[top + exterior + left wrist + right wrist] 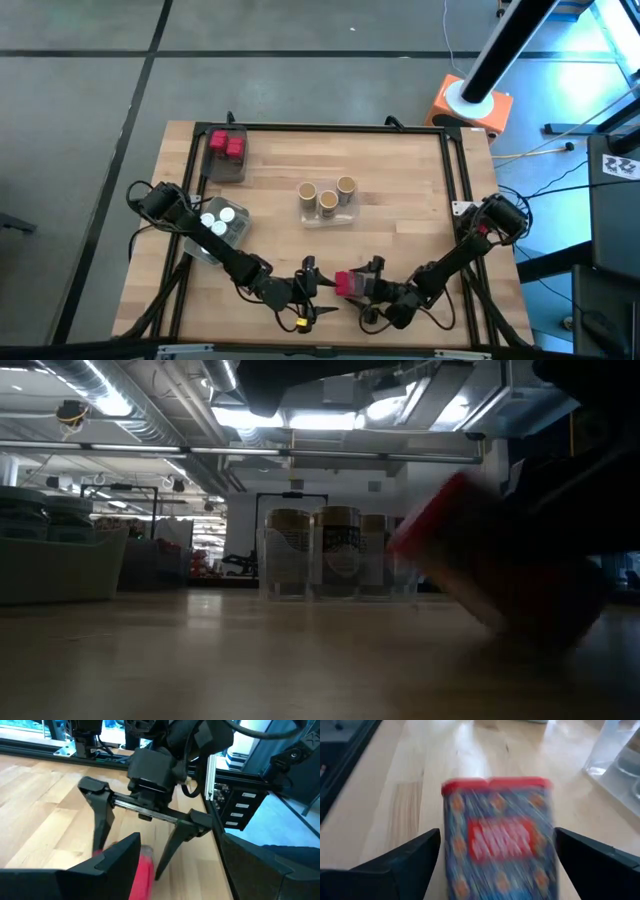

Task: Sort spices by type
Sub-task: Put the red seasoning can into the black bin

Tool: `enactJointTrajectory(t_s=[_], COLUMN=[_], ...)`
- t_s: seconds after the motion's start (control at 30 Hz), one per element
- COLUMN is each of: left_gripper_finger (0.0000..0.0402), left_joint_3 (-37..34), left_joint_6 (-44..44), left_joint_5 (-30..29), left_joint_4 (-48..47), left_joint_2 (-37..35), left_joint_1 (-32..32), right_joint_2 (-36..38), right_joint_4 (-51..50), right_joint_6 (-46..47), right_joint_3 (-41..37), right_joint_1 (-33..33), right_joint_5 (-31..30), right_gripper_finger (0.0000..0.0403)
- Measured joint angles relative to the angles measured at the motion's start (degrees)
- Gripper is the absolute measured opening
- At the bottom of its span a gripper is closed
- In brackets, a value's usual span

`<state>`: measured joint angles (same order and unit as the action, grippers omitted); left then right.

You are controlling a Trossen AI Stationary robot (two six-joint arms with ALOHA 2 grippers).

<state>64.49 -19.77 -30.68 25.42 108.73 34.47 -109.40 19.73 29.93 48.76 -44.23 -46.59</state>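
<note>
Your table [400, 190] carries three trays. Tan jars [327, 195] sit at centre, red jars [227, 144] at 11 o'clock, white jars [220, 219] at 9. At 6 o'clock, your right gripper [352, 285] straddles a red jar [347, 284], fingers wide, not clamped. Left gripper [310, 292] waits alongside, spread open.

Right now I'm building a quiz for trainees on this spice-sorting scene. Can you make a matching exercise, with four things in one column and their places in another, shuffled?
Things:
1. tan jars
2. white jars
3. red jars
4. loose red jar

Places:
A. in the tray at the table's far left corner
B. between the open fingers of the right tool, near the front edge
C. in the tray at the table's middle
D. in the tray at the left edge, beside the left arm

Pairs: 1-C, 2-D, 3-A, 4-B
</note>
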Motion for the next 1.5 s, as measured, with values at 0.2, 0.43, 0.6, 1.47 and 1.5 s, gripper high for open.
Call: enactJointTrajectory(t_s=[0.2,0.43,0.6,1.47,1.5], left_gripper_finger=[0.0266,0.0266,0.0266,0.0266,0.0266], left_joint_3=[0.0,0.0,0.0,-0.42,-0.4], left_joint_6=[-0.31,-1.04,-3.42,-22.91,-22.41], left_joint_5=[-0.01,0.01,0.01,0.15,0.51], left_joint_4=[-0.02,-1.77,-5.06,-23.31,-22.26], left_joint_2=[0.02,0.02,0.04,8.15,8.31], left_joint_1=[0.01,0.01,-0.33,-4.89,-5.0], right_joint_2=[-0.04,0.35,5.04,8.85,8.84], right_joint_4=[-0.54,-1.34,-6.33,-20.13,-20.27], right_joint_6=[-0.26,-1.66,-1.85,10.56,10.15], right_joint_3=[-0.01,-0.01,0.01,-0.01,-0.01], right_joint_1=[0.0,-0.22,-1.9,1.71,1.72], right_joint_5=[1.16,1.3,2.34,2.48,3.08], right_gripper_finger=[0.0384,0.0384,0.0385,0.0385,0.0385])
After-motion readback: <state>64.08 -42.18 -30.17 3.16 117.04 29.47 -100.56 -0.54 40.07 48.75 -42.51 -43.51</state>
